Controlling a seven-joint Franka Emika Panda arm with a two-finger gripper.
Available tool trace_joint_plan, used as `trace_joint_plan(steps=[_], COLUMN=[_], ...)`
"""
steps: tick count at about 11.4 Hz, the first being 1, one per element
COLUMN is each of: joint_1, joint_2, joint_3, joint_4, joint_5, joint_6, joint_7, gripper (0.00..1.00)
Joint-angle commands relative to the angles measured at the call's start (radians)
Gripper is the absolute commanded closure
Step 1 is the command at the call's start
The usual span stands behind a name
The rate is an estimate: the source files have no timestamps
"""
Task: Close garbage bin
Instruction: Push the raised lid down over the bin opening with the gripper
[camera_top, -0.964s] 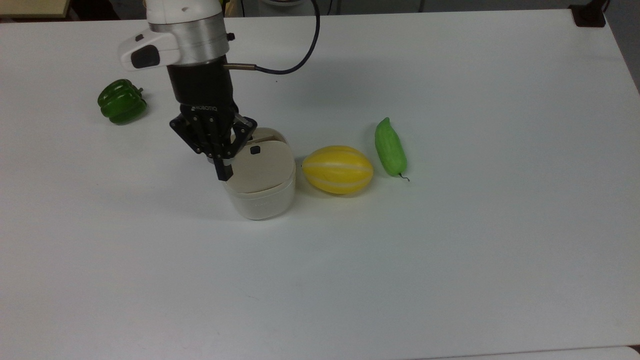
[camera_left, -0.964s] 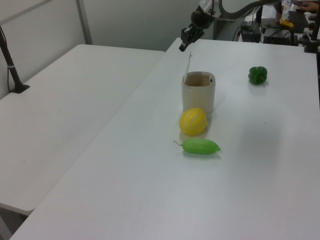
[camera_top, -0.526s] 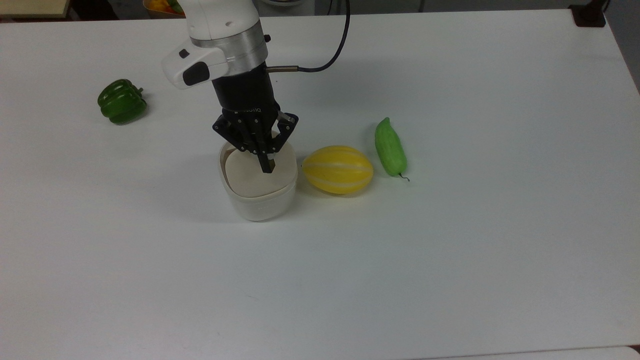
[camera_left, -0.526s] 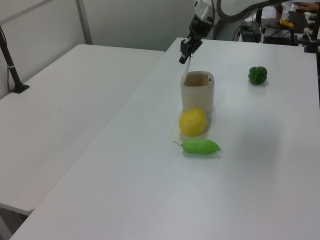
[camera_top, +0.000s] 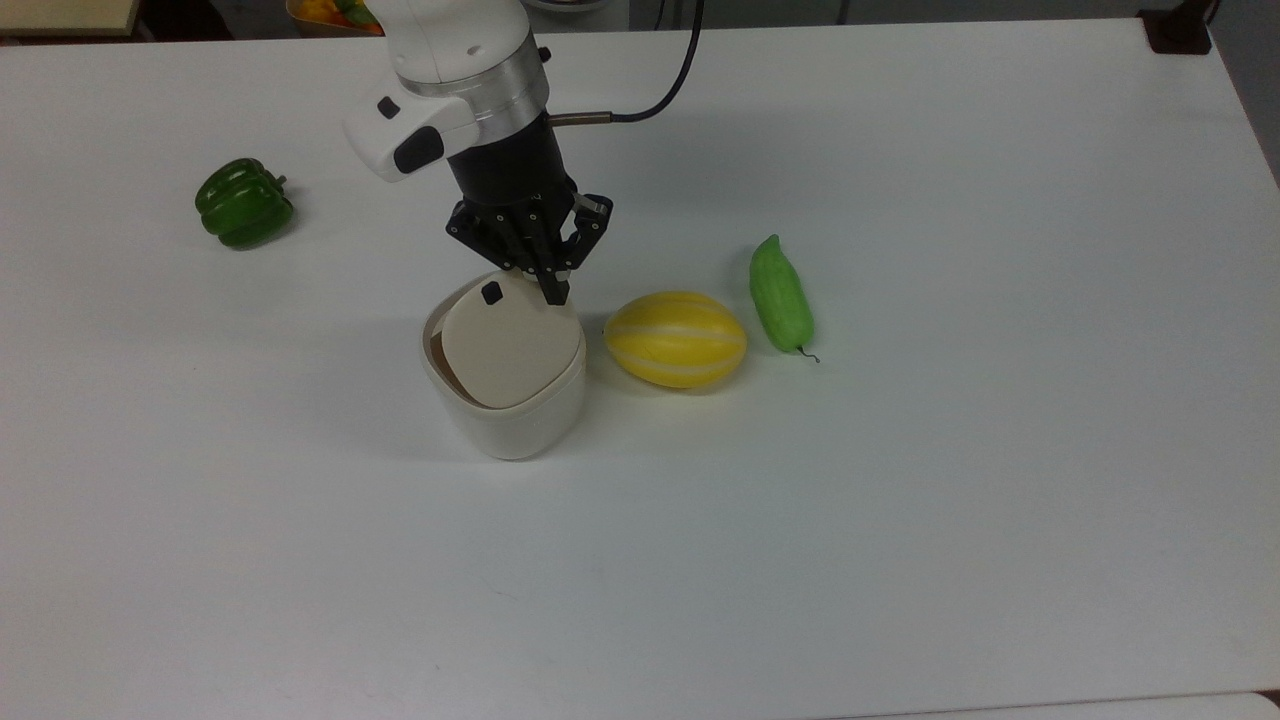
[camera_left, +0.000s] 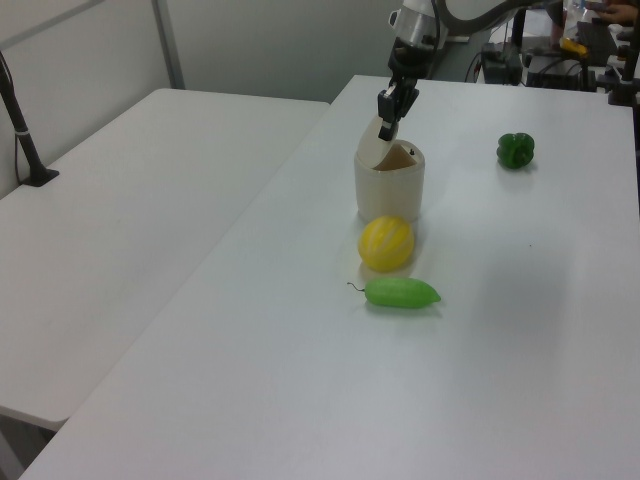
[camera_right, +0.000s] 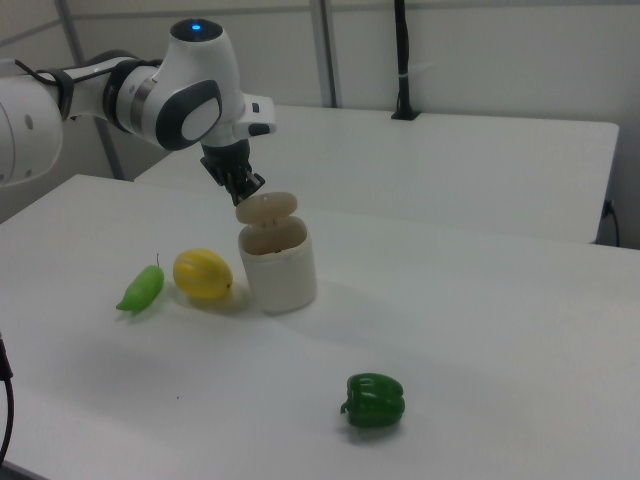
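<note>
Lid (camera_top: 510, 343) is what differs: a second ago it stood nearly upright at the garbage bin's (camera_top: 505, 410) edge, and now it leans halfway down over the opening, a dark gap left on the top view's left. From the top view's left: a green pepper (camera_top: 243, 203), then the bin mid-counter (camera_top: 900, 500), a yellow melon (camera_top: 676, 339) just beside it, a green cucumber (camera_top: 781, 293). My pincer (camera_top: 553, 288), fingers pressed together and holding nothing, touches the lid's raised edge.
</note>
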Motion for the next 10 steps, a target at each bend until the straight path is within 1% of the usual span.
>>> trace_joint_plan(steps=[1,3,8,10], joint_1=[-0.004,-0.007,-0.027,-0.03], joint_2=[-0.03,-0.027,-0.026,-0.021], joint_3=[-0.017,-0.022,-0.022,-0.022], joint_4=[-0.012,-0.014,-0.023,-0.023], joint_5=[-0.018,-0.06,-0.101,-0.135], joint_6=[-0.032,-0.032,-0.066,-0.11], joint_7=[-0.01,-0.008,-0.008,-0.015], gripper=[1.0,1.0,1.0,1.0])
